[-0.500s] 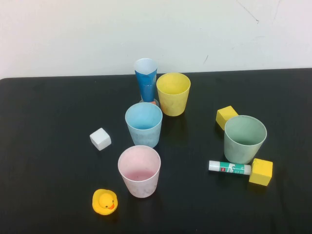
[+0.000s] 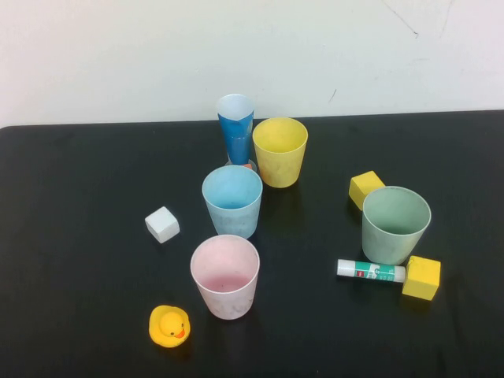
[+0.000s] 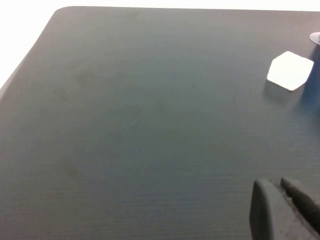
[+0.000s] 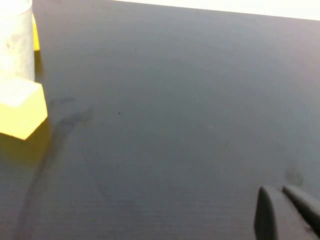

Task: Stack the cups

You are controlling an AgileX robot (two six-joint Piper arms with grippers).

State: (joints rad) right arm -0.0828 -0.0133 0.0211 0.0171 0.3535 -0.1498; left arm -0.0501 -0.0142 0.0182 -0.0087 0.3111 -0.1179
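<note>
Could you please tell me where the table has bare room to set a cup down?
Bare table lies left of the white cube, and right of the green cup. The middle is crowded. Left tool and right tool hover over bare tabletop.

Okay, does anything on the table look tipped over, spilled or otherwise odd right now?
Nothing stands out. The light blue plastic cup, pale pink cup, yellow cup and pale green cup all stand upright, unstacked. Left gripper and right gripper show only in their wrist views, above bare tabletop.
</note>
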